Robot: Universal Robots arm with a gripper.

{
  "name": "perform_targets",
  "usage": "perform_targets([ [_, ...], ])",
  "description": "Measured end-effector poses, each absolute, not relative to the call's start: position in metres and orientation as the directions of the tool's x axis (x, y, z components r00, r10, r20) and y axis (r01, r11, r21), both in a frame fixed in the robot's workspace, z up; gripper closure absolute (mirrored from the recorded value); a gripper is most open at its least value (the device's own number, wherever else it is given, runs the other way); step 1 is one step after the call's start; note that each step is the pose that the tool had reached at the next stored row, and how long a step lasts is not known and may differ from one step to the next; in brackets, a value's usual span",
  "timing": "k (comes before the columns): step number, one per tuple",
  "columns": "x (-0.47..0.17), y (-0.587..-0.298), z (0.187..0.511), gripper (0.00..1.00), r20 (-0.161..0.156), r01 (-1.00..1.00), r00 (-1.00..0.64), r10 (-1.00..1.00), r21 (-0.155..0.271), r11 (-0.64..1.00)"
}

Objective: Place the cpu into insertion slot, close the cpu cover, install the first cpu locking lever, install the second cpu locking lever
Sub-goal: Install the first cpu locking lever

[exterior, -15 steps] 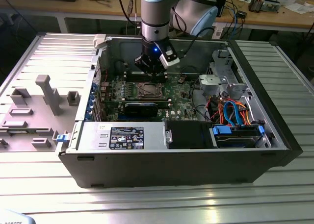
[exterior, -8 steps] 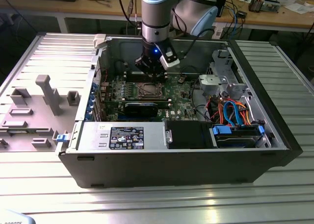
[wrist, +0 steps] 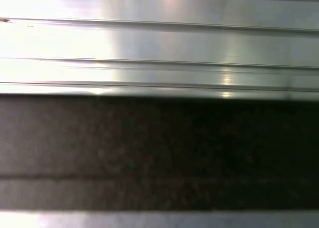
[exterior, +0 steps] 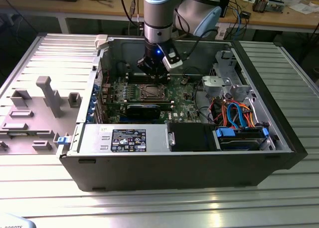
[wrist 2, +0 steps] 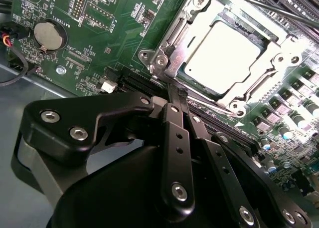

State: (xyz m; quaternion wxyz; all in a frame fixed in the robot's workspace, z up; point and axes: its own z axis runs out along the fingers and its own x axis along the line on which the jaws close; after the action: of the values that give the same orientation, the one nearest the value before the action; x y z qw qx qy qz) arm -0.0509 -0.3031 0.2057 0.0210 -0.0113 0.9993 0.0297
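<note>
Second wrist view: the chip (wrist 2: 225,47) lies seated in the socket (wrist 2: 172,68) at upper right of the frame, with the cover frame (wrist 2: 259,81) lying around it. The tool (wrist 2: 178,91), fingers clenched together on nothing, points at the socket's near edge, just beside it. Exterior view: the tool (exterior: 155,74) hangs above the socket (exterior: 150,92) at frame centre, open board around.

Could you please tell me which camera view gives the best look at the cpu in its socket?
The second wrist view: the cpu sits close up, its silver top framed by the cpu cover. In the exterior view, that spot is far off under the gripper. The first wrist view faces ribbed metal and a dark band.
</note>
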Motion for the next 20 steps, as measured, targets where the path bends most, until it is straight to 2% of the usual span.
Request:
perform_targets([
  [20,-0.0494,-0.3032,0.2044,0.89,-0.042,-0.024,-0.999,-0.021,0.058,0.998],
])
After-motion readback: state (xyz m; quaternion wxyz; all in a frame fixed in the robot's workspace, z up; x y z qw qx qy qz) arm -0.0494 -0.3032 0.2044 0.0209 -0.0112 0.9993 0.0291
